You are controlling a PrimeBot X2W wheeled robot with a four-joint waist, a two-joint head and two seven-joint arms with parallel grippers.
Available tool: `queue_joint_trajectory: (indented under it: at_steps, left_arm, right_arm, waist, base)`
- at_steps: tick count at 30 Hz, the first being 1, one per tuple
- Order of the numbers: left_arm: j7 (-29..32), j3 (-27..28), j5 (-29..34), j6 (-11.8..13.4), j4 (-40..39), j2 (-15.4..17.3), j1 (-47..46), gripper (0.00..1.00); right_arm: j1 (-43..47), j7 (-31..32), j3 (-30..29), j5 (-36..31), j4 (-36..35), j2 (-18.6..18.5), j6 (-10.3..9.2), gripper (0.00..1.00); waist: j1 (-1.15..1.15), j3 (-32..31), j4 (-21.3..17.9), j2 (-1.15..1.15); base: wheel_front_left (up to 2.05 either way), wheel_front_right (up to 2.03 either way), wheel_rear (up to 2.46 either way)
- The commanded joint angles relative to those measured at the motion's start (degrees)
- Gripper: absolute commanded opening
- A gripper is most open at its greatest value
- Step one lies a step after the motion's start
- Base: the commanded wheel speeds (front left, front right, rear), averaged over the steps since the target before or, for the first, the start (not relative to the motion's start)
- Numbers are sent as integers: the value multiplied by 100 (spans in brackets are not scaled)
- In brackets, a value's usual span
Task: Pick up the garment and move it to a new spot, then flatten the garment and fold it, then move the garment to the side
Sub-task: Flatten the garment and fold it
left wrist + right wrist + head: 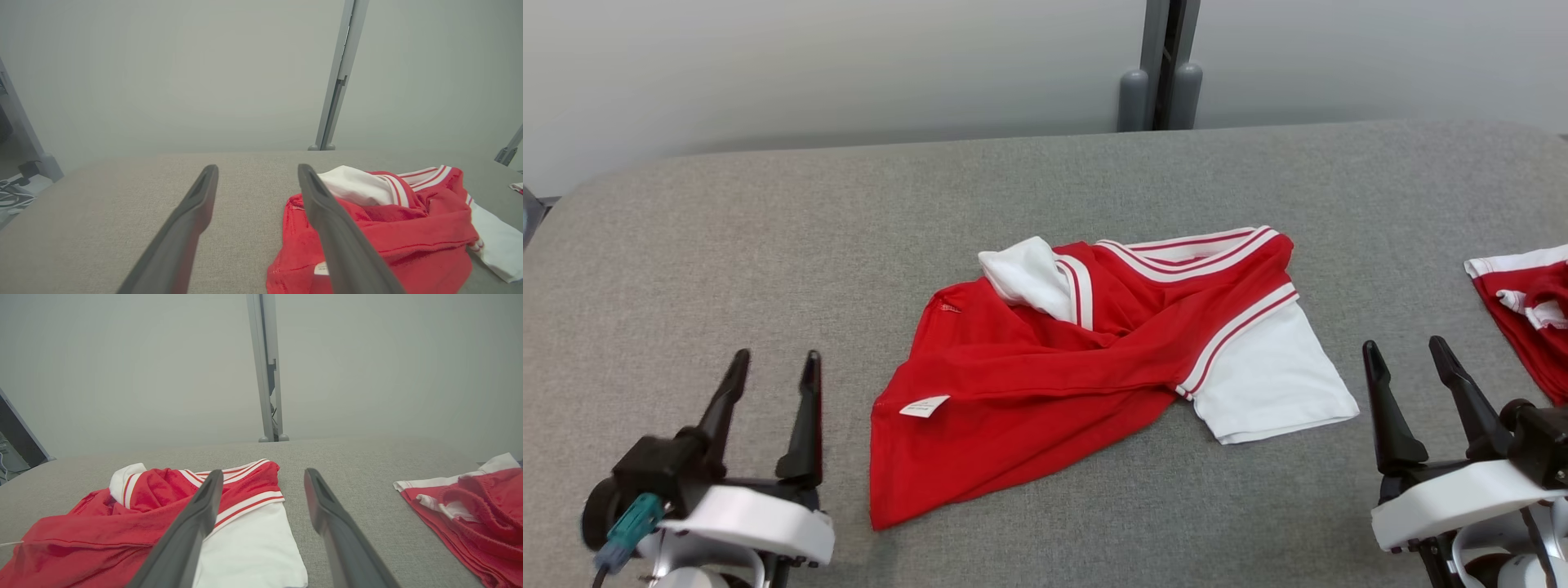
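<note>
1. Left gripper [777,355] is near the front left corner of the grey fabric-covered bench [768,245]. Its two long dark fingers stand apart and nothing is between them. It does not touch the cloth.
2. Right gripper [1404,343] is near the front right corner of the bench. Its fingers are also spread wide and empty, and they point to the far edge.
3. Between the two grippers, about in the middle of the bench, lies the red jersey garment with white sleeves and white striped trim [1045,384]. It is crumpled and twisted, not flat.
4. One white short sleeve [1266,376] lies spread flat toward the right gripper. The other white part is bunched up on top, on the far side of the garment.
5. A small white label [925,406] shows on the red cloth at the garment's left side, and the red hem comes to a point toward the front edge.
6. In the left wrist view, the garment [408,237] is partly behind the right-hand finger of the left gripper [257,167].
7. In the right wrist view, the garment [102,539] is partly behind the left-hand finger of the right gripper [264,471].
8. A second red and white cloth piece [1531,318] lies at the right edge of the bench, well apart from the garment.
9. Behind the far edge, a grey metal post [1160,65] stands before a pale grey wall [849,65].
</note>
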Motion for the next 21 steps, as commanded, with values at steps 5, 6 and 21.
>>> queue_joint_trajectory:
  at_steps: [5,6,21]
  left_arm:
    - [361,-201,-254,-346,552,-54,-396,100]
    - [438,-244,-321,-431,722,-81,-457,100]
    - [790,-509,-833,-1365,3064,-305,-1423,87]
  right_arm:
    - [-135,1,81,62,67,-29,-2,100]
    - [-154,-7,113,74,87,-29,-2,100]
    - [-358,-125,168,126,427,-29,-2,100]
  waist:
    - [0,194,-117,0]
    - [0,235,-155,0]
    - [0,701,-529,0]
  base:
    - [0,0,0]
    - [0,0,0]
    - [0,0,0]
